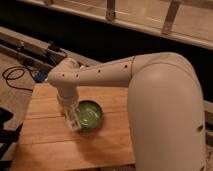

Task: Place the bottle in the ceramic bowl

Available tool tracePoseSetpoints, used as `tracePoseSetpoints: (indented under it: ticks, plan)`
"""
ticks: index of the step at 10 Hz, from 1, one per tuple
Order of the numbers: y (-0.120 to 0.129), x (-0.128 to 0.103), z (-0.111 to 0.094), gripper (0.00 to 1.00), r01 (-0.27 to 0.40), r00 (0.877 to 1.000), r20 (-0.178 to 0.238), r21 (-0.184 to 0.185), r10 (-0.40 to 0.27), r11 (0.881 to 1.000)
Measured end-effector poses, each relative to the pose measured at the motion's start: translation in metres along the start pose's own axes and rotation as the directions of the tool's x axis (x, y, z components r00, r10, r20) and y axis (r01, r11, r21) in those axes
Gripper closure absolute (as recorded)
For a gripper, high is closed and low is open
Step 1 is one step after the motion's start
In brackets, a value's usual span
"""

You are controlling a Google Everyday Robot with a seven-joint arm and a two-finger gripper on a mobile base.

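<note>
At the far left, off the table's left edge, a loop of black cable lay on the floor. The wooden table itself was a slatted top of pale planks. Over its left half, nearer the back edge than the front, the white arm reached in from the right and bent downward at the wrist. The gripper hung below that wrist, pointing down at the left rim of the ceramic bowl. It was closed, but whether it had hold of anything could not be told. A pale, slim shape at the gripper's tip, overlapping the bowl's left rim, may have been the bottle, but it could not be told apart from the gripper itself. The glossy green bowl sat on the table near its centre, slightly toward the left. The bulky white upper arm covered the table's right edge.
</note>
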Motion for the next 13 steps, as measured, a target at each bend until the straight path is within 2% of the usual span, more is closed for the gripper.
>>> tracePoseSetpoints:
  ticks: [1,2,3,5,7,10,13]
  plan:
    - [-0.021,-0.001,0.001,1.0,-0.019,1.0,0.005,-0.029,0.019,0.999]
    - [-0.031,-0.002,0.004,1.0,-0.026,1.0,0.004,-0.04,0.026,0.999]
    - [-0.034,-0.004,0.007,1.0,-0.025,1.0,0.001,-0.052,0.025,0.998]
    - [-0.037,-0.013,0.029,1.0,-0.011,1.0,-0.015,-0.084,0.01,0.996]
    - [-0.03,-0.024,0.04,1.0,0.013,1.0,-0.016,-0.103,-0.014,0.995]
    - [-0.032,-0.024,0.04,0.92,0.01,1.0,-0.016,-0.102,-0.012,0.995]
    - [-0.03,-0.024,0.04,0.67,0.013,1.0,-0.017,-0.103,-0.015,0.995]
